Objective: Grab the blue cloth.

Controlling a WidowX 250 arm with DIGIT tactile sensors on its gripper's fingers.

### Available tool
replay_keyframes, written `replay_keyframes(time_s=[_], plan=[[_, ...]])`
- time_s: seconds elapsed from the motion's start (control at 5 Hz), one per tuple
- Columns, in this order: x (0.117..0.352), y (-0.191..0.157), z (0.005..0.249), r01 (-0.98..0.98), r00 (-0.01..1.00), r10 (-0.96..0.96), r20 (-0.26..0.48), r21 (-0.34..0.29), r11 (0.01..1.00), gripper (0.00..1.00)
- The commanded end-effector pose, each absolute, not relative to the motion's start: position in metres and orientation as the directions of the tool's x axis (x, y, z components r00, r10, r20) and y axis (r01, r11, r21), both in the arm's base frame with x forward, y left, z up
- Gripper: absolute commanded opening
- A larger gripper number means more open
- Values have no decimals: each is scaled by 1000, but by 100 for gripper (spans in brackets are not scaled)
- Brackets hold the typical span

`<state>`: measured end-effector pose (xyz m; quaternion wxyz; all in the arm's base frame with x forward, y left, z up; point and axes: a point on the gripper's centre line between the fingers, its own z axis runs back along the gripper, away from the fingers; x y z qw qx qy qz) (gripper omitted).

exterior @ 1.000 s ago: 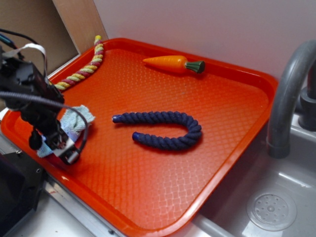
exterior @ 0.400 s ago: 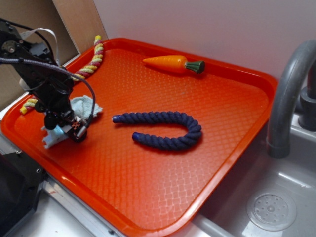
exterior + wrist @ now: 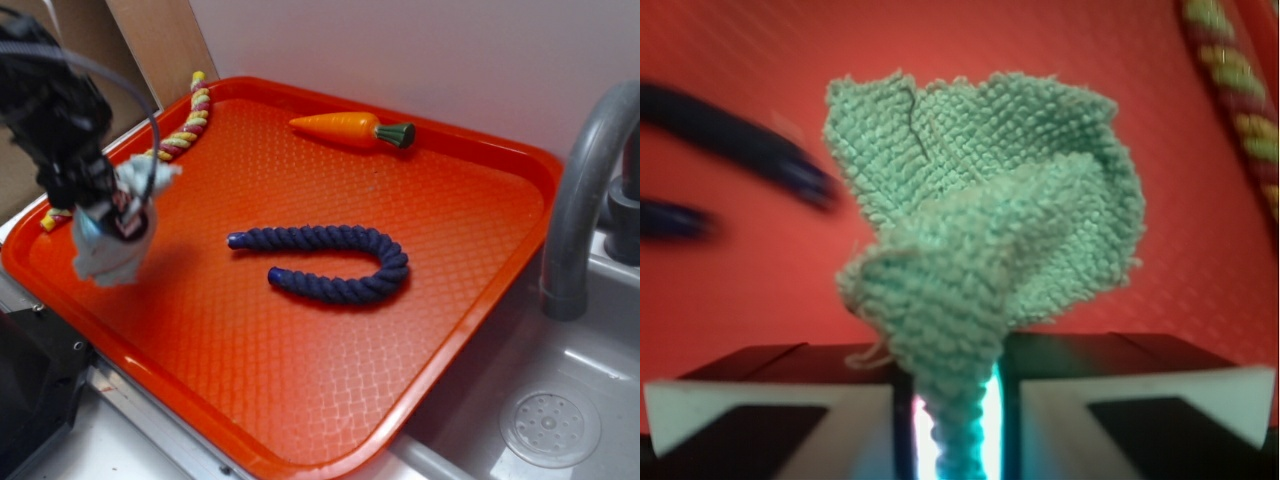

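While the tray (image 3: 480, 250) lies flat beside the sink (image 3: 560, 420), the arm (image 3: 50, 110) hangs over its left end with the cloth (image 3: 105, 250) off the surface, so the grab looks done and the step in hand is the lift. What comes next, by my judgement, is only to hold the pinch firm and rise clear without snagging anything.

On the tray, the navy rope (image 3: 340, 262) curls in a U near the middle, well apart from the hand. A striped rope (image 3: 175, 140) runs along the far left rim, near the arm. The carrot (image 3: 350, 129) sits at the far side.

The hand (image 3: 955, 400) is closed on the cloth (image 3: 980, 220): in the wrist view both fingers (image 3: 770, 400) squeeze a narrow twist of terry between them, and the rest fans out beyond the tips. From outside, the cloth dangles below the hand (image 3: 120, 215), above the tray's left edge.
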<state>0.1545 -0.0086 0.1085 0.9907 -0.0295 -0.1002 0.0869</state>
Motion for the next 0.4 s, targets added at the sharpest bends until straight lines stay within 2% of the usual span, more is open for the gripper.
replay_keyframes(time_s=[0.0, 0.2], plan=[[177, -8, 213, -289, 909, 304, 286, -93, 953, 0], [181, 2, 262, -330, 901, 349, 258, -114, 937, 0]])
